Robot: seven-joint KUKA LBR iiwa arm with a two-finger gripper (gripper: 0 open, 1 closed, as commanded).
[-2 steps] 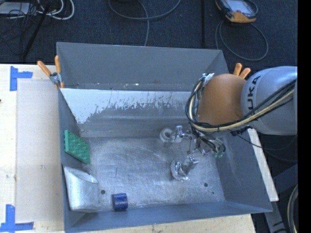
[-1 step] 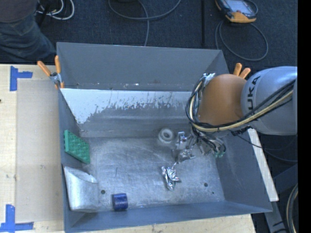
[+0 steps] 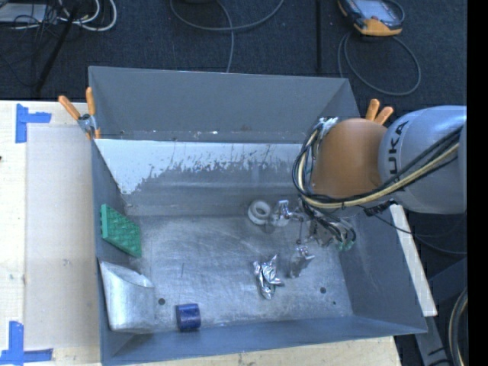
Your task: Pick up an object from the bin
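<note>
My gripper (image 3: 293,236) hangs low over the right half of the bin floor, under the arm's orange cover. It is open, one fingertip (image 3: 284,211) towards the back and the other (image 3: 302,261) towards the front, with nothing between them. A crumpled piece of silver foil (image 3: 267,275) lies on the floor just left of the front fingertip, apart from it. A small grey ring (image 3: 259,212) lies right beside the back fingertip, on its left.
A green textured pad (image 3: 120,229) leans on the left wall. A silver foil pouch (image 3: 126,296) lies in the front left corner, with a small blue cylinder (image 3: 187,316) to its right by the front wall.
</note>
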